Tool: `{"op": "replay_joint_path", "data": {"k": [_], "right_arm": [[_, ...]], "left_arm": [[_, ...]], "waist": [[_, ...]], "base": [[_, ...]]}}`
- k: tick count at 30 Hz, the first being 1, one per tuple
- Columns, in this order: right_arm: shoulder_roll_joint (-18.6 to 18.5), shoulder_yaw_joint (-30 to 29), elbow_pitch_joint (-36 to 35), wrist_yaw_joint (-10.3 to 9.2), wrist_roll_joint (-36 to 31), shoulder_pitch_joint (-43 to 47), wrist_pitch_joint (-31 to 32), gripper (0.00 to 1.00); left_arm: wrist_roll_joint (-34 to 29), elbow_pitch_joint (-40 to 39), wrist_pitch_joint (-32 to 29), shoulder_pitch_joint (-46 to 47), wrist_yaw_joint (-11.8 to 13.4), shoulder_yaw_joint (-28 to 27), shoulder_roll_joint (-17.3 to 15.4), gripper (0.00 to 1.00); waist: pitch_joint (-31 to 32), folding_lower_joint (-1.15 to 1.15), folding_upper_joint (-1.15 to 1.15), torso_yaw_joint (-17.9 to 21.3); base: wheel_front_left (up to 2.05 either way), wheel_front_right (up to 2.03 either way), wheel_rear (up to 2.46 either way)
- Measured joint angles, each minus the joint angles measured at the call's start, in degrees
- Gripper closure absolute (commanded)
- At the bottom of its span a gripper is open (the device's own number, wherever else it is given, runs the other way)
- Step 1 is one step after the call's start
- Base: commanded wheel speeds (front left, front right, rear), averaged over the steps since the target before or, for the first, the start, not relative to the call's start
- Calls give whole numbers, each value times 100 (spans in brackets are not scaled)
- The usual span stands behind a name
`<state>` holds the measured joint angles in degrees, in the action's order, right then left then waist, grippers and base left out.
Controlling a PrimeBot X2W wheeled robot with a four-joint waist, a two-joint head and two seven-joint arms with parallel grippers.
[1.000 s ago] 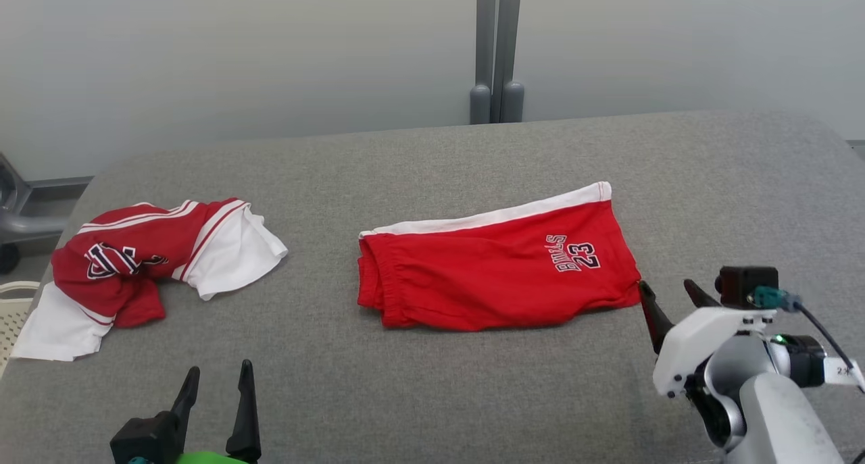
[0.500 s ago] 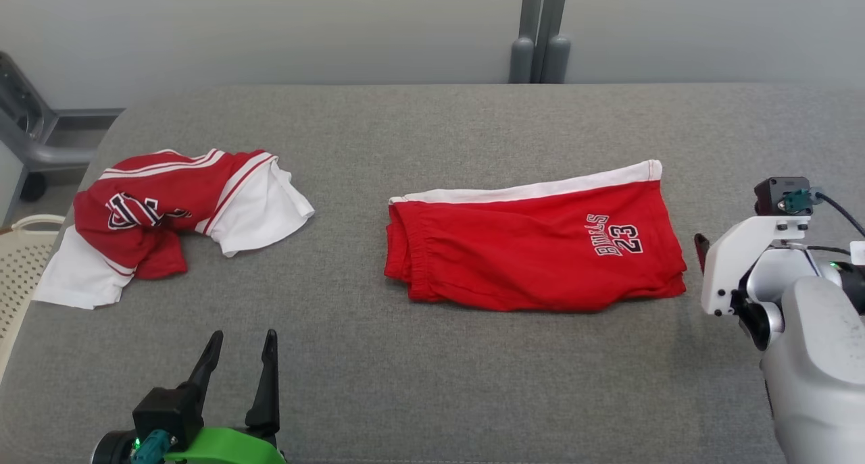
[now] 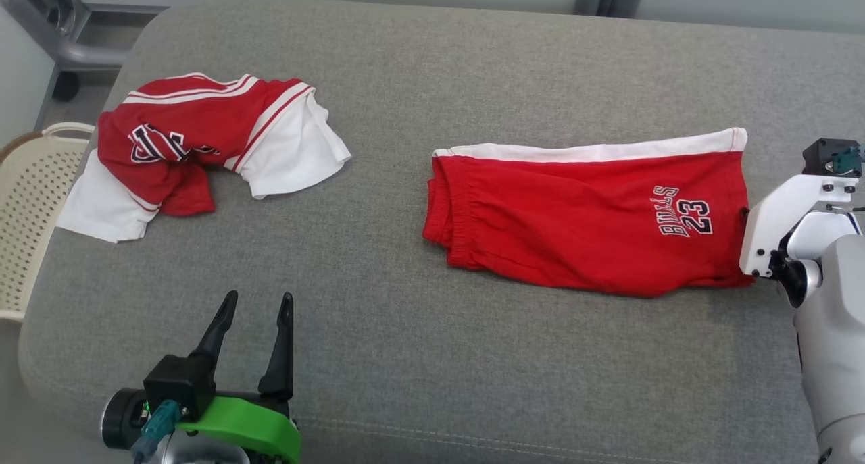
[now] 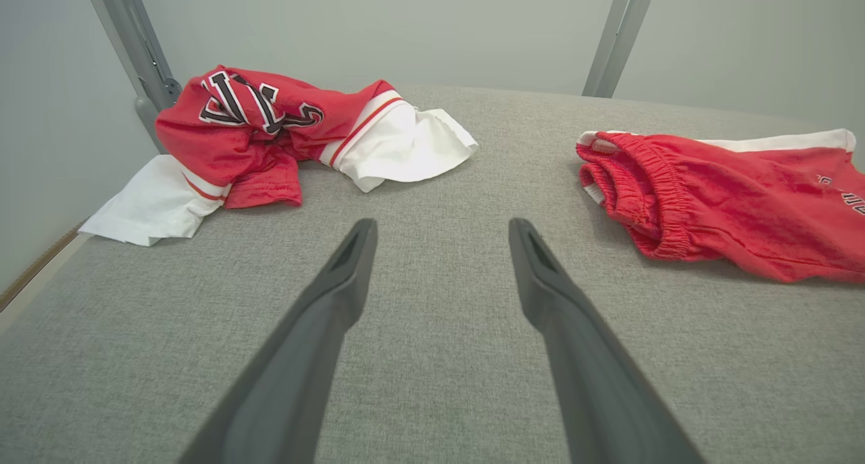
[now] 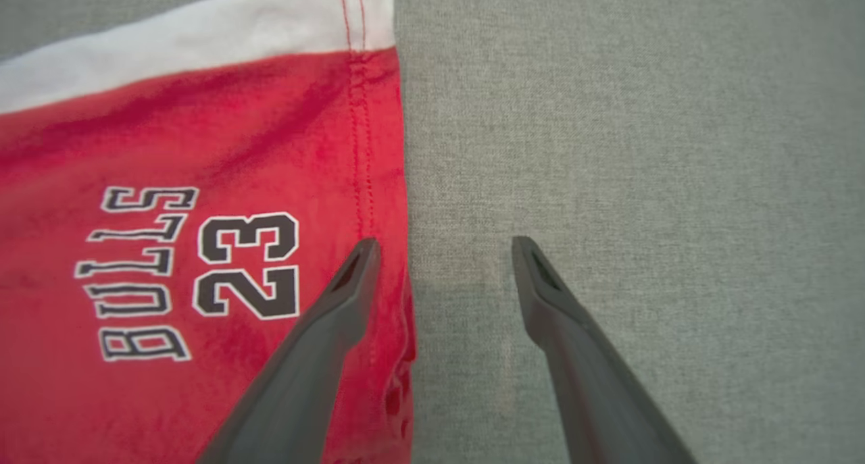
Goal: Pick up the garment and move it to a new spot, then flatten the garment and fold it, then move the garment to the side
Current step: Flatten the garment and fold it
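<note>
Left hand at the near edge of the counter, released, fingers spread wide with nothing between them, pointing away from the robot. It sits over bare grey fabric, well apart from both pieces of clothing. In the left wrist view the gap between its fingers opens onto empty counter, with the jersey ahead to one side and the shorts to the other.

Right hand also released, jaws wide, grasping nothing. It is at the right end of the shorts, straddling the leg hem: one finger over red cloth just beside the "23" print, the other over bare counter. Cannot tell whether the tips touch the cloth or the counter. In the head view its fingers are hidden behind the white wrist housing, which sits right against the shorts' right edge.

Shorts: red, white side stripe along the far edge, "BULLS 23" print near the right end, elastic waistband at the left end. Folded in layers, lying mostly flat on the centre-right of the counter, a few wrinkles.

Jersey: red and white, crumpled, far left of the counter, well apart from the shorts and both hands.

Cream perforated basket beside the counter's left edge. Grey metal frame beyond the far left corner.
</note>
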<state>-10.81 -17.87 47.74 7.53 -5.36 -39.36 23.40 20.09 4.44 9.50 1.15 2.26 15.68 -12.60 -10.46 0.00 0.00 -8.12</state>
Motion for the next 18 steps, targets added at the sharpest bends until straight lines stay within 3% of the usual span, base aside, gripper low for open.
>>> {"op": "replay_joint_path", "data": {"k": [9, 16, 17, 18], "right_arm": [[247, -492, 382, -7, -118, -363, 392, 0], [272, -535, 472, -8, -193, -482, 502, 0], [269, -567, 493, -8, -200, -502, 538, 6], [269, -591, 505, -8, -215, -520, 569, 53]], "left_arm": [[2, 130, 22, 158, -35, 125, 63, 0], [41, 186, 15, 194, -70, 183, 76, 0], [42, 194, 14, 202, -74, 194, 80, 0], [43, 201, 14, 210, -74, 202, 81, 0]], "waist": [[-282, 0, 0, -280], [-325, 0, 0, -344], [-325, 0, 0, -354], [-330, 0, 0, -359]], "base": [[0, 0, 0], [0, 0, 0], [0, 0, 0], [0, 0, 0]]}}
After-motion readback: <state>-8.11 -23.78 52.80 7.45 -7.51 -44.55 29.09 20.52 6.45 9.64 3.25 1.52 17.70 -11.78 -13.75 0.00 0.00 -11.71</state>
